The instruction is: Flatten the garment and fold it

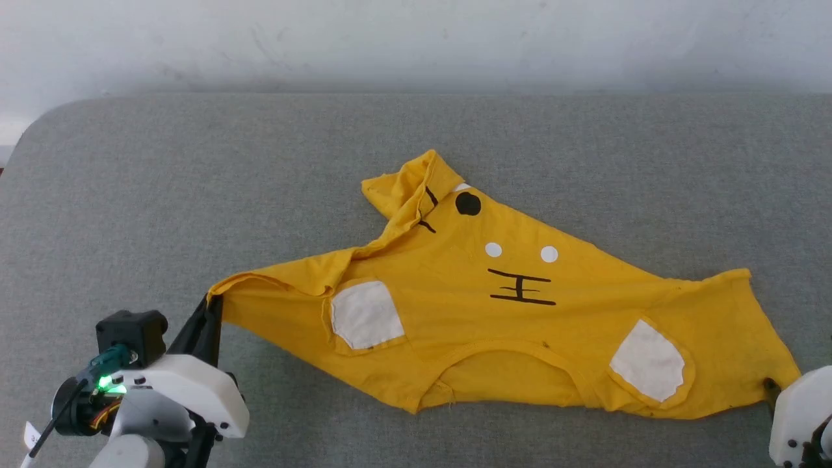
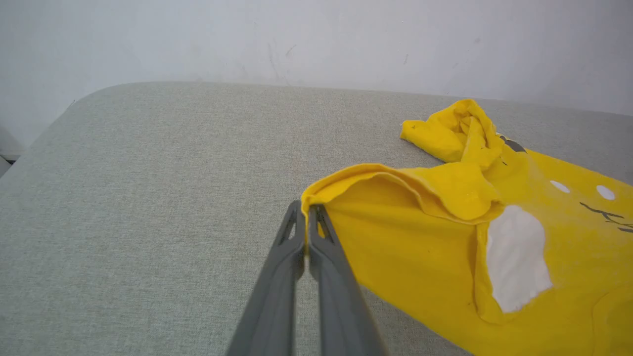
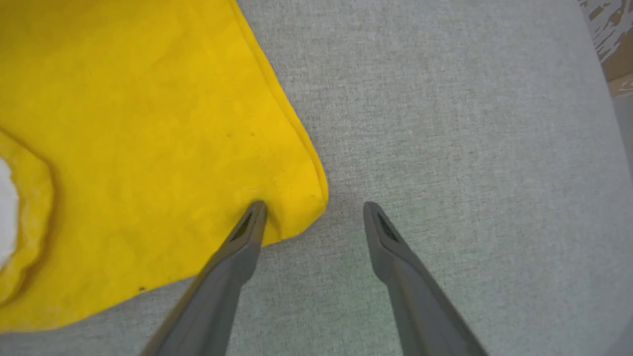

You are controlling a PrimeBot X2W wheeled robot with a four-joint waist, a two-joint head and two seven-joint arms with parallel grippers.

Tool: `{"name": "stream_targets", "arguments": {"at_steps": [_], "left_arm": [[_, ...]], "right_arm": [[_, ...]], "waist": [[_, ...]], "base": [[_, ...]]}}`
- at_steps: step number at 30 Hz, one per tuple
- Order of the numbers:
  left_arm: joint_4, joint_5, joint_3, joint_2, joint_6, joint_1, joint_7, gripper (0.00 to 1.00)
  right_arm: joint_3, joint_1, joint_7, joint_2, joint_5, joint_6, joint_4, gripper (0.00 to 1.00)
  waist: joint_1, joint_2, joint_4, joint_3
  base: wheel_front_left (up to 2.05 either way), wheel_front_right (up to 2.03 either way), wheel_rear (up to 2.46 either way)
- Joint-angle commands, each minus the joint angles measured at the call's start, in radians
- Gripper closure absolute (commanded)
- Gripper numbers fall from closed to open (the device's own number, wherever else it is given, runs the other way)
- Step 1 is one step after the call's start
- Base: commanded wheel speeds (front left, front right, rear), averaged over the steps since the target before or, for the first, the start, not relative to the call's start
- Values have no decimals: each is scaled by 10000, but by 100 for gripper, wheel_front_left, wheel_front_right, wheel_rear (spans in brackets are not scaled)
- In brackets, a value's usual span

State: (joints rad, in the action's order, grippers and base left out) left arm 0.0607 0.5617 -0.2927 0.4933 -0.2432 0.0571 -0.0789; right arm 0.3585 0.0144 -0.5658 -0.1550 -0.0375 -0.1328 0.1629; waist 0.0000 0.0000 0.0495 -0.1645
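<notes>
Mustard-yellow garment [image 1: 455, 318]. White patch [image 1: 365, 314] close to left gripper [image 2: 306, 211], second white patch [image 1: 648, 361] near right gripper [image 3: 315, 206]; between them one black dot, two white dots, black lines. Gripper fingers [image 3: 232, 267] dark grey. Mottled grey-weave table [image 1: 195, 195].

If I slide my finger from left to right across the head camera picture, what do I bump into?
Left gripper, pinching the T-shirt corner → left white patch → black dot → black lines → right white patch → right gripper.
</notes>
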Motion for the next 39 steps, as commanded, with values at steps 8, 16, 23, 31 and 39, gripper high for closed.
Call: {"name": "stream_targets", "arguments": {"at_steps": [8,16,23,31,39], "left_arm": [[82,-42,-141,-9,-47,-71,-54,100],[374,330,57,24,227,-188,223,100],[1249,1338,577,269,611,-275,-175,100],[2558,1973,1629,1055,453,617,-1002,100],[3275,3505,2547,1250,102,2117,-2336,100]], "right_arm": [[-1133,150,-145,-252,-405,21,1189,100],[-1505,251,748,-676,-1200,21,388,100],[-2011,531,66,-1388,-2905,21,-1969,100],[-1512,2451,-1113,-2127,-4673,21,-4213,100],[-1105,5505,-1885,-2776,-5333,21,-4353,100]], "waist": [[0,0,73,-133],[0,0,-197,568],[0,0,-556,1303],[0,0,-809,1869],[0,0,-896,1973]], "base": [[0,0,0],[0,0,0],[0,0,0],[0,0,0],[0,0,0]]}}
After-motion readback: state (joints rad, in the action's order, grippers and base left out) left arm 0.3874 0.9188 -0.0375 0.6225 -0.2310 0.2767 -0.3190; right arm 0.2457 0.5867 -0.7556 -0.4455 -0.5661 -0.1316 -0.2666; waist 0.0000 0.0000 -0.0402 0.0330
